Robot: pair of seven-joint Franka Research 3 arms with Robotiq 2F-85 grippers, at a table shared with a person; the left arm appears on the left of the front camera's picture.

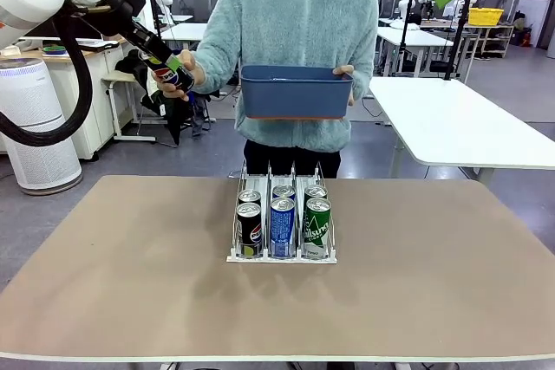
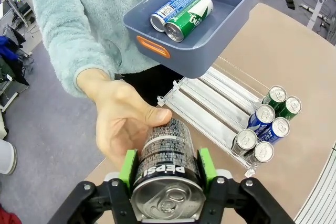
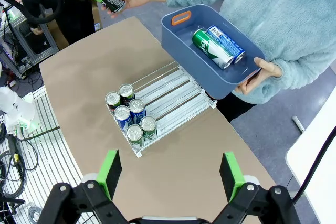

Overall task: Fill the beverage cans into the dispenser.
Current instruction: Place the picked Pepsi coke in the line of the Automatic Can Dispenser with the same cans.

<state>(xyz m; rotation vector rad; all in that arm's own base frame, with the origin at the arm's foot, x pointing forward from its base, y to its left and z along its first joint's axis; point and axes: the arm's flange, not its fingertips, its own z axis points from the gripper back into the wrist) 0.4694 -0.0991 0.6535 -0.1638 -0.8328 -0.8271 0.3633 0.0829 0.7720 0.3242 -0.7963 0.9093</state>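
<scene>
"PEPSI" stands in white capitals on the black aluminium drink can (image 2: pixel 165 156), just beside its silver top, at six o'clock in the left wrist view. A round Pepsi emblem marks another black slim can (image 1: pixel 249 230) in the nine o'clock lane of the clear-and-white rack (image 1: pixel 279 258). The white lettering on the green cylindrical can (image 2: pixel 190 18) cannot be read.

Lab: white worktables (image 1: pixel 460 123), air purifier (image 1: pixel 39 166)

The right tool (image 3: pixel 170 174) stands open above the desk (image 3: pixel 89 77). In the dispenser (image 3: pixel 170 95) stand six cans (image 3: pixel 131 119). A person holds a blue bin (image 3: pixel 189 56) with two cans (image 3: pixel 210 48) lying inside.
</scene>
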